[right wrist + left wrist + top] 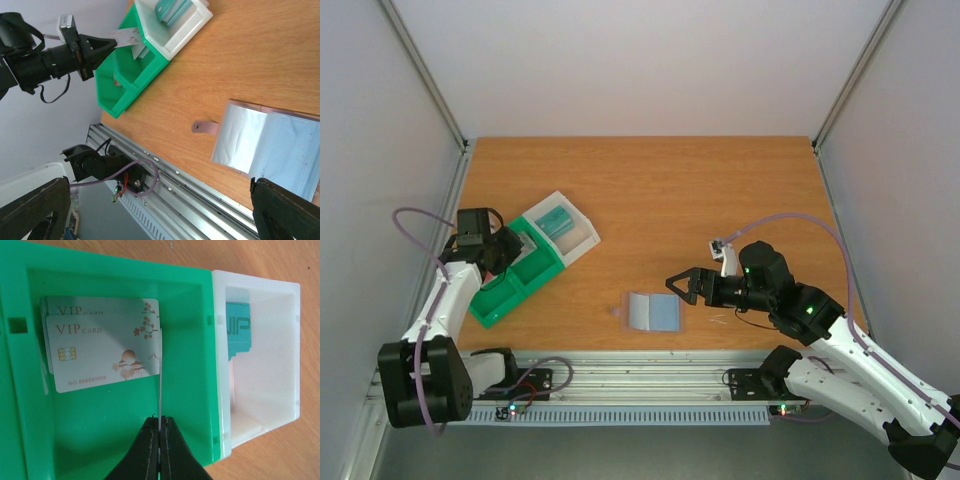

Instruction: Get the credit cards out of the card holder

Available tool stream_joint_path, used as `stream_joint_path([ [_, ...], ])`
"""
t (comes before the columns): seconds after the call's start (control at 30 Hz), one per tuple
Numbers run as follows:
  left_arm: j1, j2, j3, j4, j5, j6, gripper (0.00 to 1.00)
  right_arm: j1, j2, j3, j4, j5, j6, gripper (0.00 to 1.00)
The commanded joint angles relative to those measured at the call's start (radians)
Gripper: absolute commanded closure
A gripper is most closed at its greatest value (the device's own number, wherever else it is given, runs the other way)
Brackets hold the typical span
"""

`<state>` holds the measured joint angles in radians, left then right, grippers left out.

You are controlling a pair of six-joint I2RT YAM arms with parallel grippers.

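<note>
My left gripper (160, 422) is shut on a credit card (160, 375), seen edge-on as a thin pale line, and holds it over a compartment of the green tray (190, 405). Two pale blue VIP cards (102, 352) lie flat in that compartment. In the top view the left gripper (508, 250) is over the tray (492, 305). The card holder (653, 312) lies open on the table, grey on one half and pale blue on the other; it also shows in the right wrist view (270, 145). My right gripper (682, 285) is open and empty, just right of the holder.
A white clear box (578, 232) holding teal VIP cards adjoins the tray's far end; it also shows in the left wrist view (265, 365). A brown strap tab (205, 127) sticks out of the holder. The aluminium rail (640, 380) runs along the near edge.
</note>
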<state>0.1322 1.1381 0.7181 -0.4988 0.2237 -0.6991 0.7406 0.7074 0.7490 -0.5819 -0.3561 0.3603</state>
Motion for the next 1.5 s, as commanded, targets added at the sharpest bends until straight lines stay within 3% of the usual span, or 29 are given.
stream_joint_path([
  [0.0, 0.009, 0.057, 0.043, 0.093, -0.034, 0.005, 1.0, 0.004, 0.002, 0.032, -0.015, 0.003, -0.027, 0.02],
  [0.83, 0.013, 0.183, 0.088, 0.059, -0.119, 0.042, 0.95, 0.004, 0.044, 0.045, -0.041, 0.03, -0.058, 0.02],
  [1.47, 0.013, 0.138, 0.102, -0.009, -0.19, 0.064, 0.74, 0.005, 0.083, 0.045, -0.055, 0.055, -0.078, 0.02],
])
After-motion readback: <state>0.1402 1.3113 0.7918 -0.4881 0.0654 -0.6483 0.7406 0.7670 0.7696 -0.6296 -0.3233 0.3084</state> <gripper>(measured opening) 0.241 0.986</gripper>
